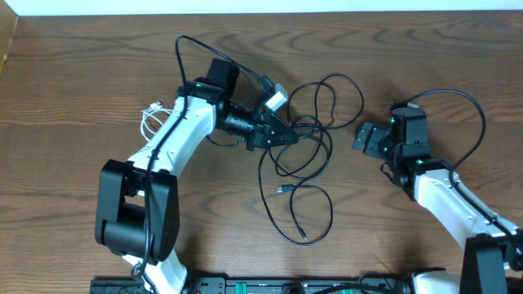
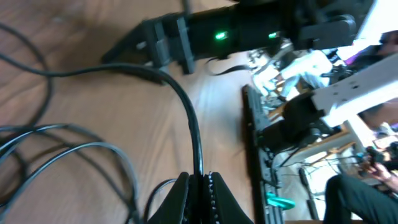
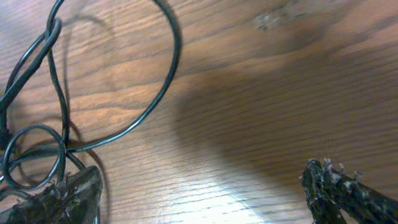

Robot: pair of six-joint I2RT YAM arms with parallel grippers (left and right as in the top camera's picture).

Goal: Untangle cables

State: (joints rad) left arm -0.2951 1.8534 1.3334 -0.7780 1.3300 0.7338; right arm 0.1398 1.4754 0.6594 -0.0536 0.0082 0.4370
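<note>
1. Brown wood-grain table [image 1: 73,65] across the whole overhead view, with a pale strip along the top edge.
2. Left of centre, upper half: white cable [image 1: 150,122] bunched in a small coil, just beside the left arm [image 1: 176,139] and well apart from the black tangle.
3. Reaching from the lower left toward the centre: left arm, white with black joints.
4. Centre: left gripper [image 1: 288,137] clamped shut on the black cable [image 1: 330,214] at the tangle's left edge.
5. Same grip in the left wrist view: fingers [image 2: 180,199] pressed together at bottom centre, with the black cable [image 2: 194,130] rising from between them and bending off to the upper left.
6. Centre, running down toward the bottom: black cable in several overlapping loops flat on the wood, one plug end [image 1: 283,189] lying below the middle.
7. Right of centre: right gripper [image 1: 365,137] spread wide, holding nothing, near the tangle's right edge.
8. Right wrist view: right gripper [image 3: 199,180] with fingers at the two lower corners and bare wood between them. Black cable [image 3: 174,56] looping through the upper left and ending close by the lower-left finger; contact there impossible to tell.
</note>
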